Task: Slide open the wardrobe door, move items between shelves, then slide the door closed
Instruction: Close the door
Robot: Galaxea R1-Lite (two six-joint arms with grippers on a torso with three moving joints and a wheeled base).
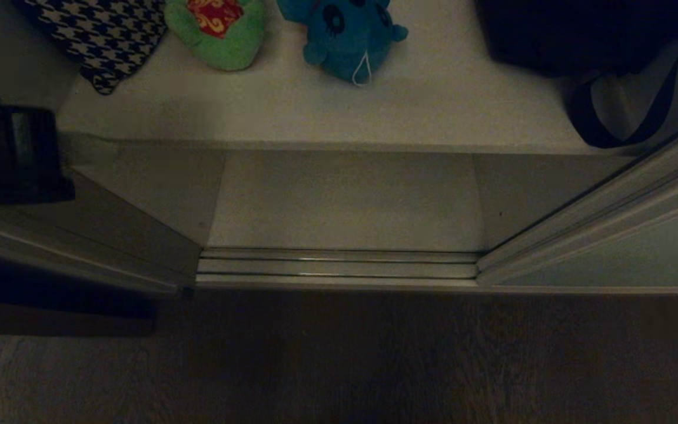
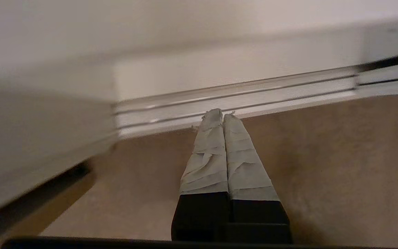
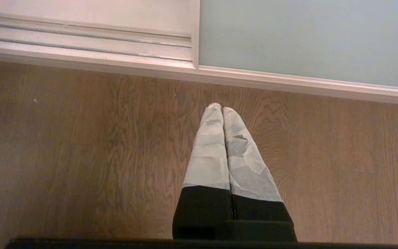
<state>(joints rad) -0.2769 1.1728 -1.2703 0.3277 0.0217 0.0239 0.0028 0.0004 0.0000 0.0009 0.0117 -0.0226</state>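
Two plush toys (image 1: 292,32) sit on the upper shelf (image 1: 339,112), door (image 1: 610,253) slid open; my left gripper (image 2: 222,114) is clenched empty by the left front end of that shelf; closing the door probably comes next.

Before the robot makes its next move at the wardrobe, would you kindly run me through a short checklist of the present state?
1. Pale grey-green sliding wardrobe door slid aside, opening free: ok.
2. Green plush frog with red patch and blue plush toy with dark eyes both on the white upper shelf board: ok.
3. White bottom board bare where visible: ok.
4. Left gripper shut, holding nothing, over the floor near the metal track: ok.
5. Right gripper shut, empty, over the wooden floor: ok.
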